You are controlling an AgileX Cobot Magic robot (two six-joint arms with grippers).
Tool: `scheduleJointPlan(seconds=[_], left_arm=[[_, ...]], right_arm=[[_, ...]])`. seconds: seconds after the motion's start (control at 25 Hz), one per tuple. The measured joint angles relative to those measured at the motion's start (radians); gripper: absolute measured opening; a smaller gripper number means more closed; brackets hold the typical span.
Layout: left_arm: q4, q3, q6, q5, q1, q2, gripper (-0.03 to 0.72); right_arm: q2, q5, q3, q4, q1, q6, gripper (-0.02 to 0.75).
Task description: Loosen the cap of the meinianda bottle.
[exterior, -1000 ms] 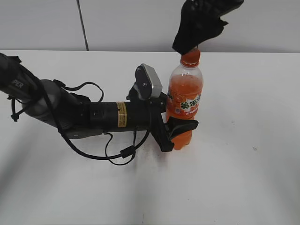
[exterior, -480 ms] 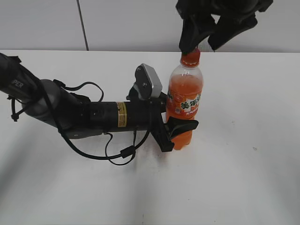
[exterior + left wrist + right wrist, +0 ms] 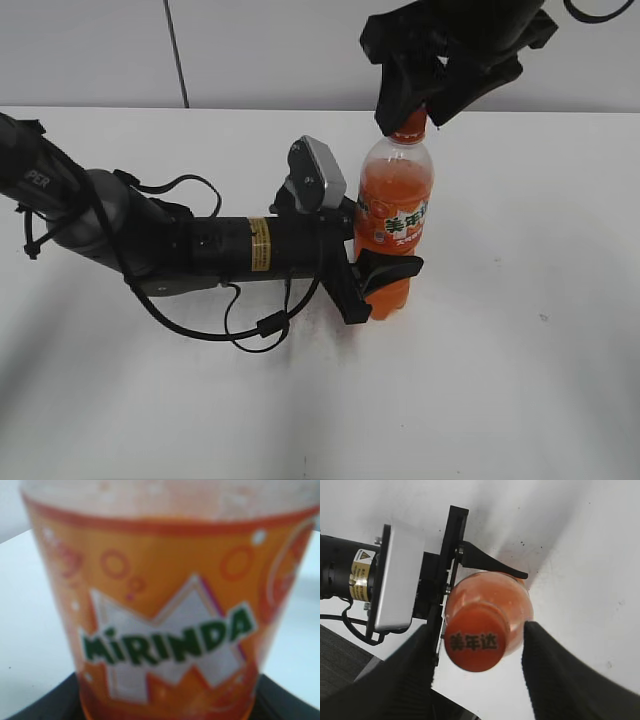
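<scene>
The meinianda bottle (image 3: 393, 215) stands upright on the white table, full of orange drink, with an orange label. My left gripper (image 3: 380, 285) is shut on its lower body from the left. In the left wrist view the label (image 3: 170, 630) fills the frame and the dark jaws show at both bottom corners. The orange cap (image 3: 410, 125) is on the neck. My right gripper (image 3: 414, 100) hangs over it from above, open, one finger on each side. In the right wrist view the cap (image 3: 474, 644) lies between the two black fingers (image 3: 477, 672), with gaps on both sides.
The left arm (image 3: 150, 240) lies low across the table's left half with a looping black cable (image 3: 255, 325). The white table (image 3: 520, 350) extends to the right and front. A grey wall (image 3: 270, 50) stands behind.
My right gripper has turned over the cap and come down, so its two fingers now straddle the cap. The bottle and the left arm have not moved.
</scene>
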Motion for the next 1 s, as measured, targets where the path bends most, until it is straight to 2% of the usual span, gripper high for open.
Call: scheduleJointPlan(seconds=[0.12,0.28,0.52,0.68,1.0], left_arm=[[0.0,0.0,0.0,0.0,0.0,0.0,0.403],[-0.001,0.0,-0.001,0.0,0.0,0.0,0.403],[0.006,0.0,0.003,-0.002,0.001,0.0,0.403],[0.009,0.0,0.009,-0.003,0.001,0.0,0.403],[0.01,0.0,0.009,-0.004,0.001,0.0,0.403]], right_arm=[[0.007,0.001,0.0,0.011,0.0,-0.03,0.281],[0.01,0.004,-0.001,0.011,-0.001,-0.149,0.273],[0.01,0.008,-0.002,0.011,-0.002,-0.817,0.273],[0.01,0.011,-0.002,0.011,-0.002,-1.139,0.273],[0.01,0.012,-0.004,0.012,-0.002,-1.235,0.28]])
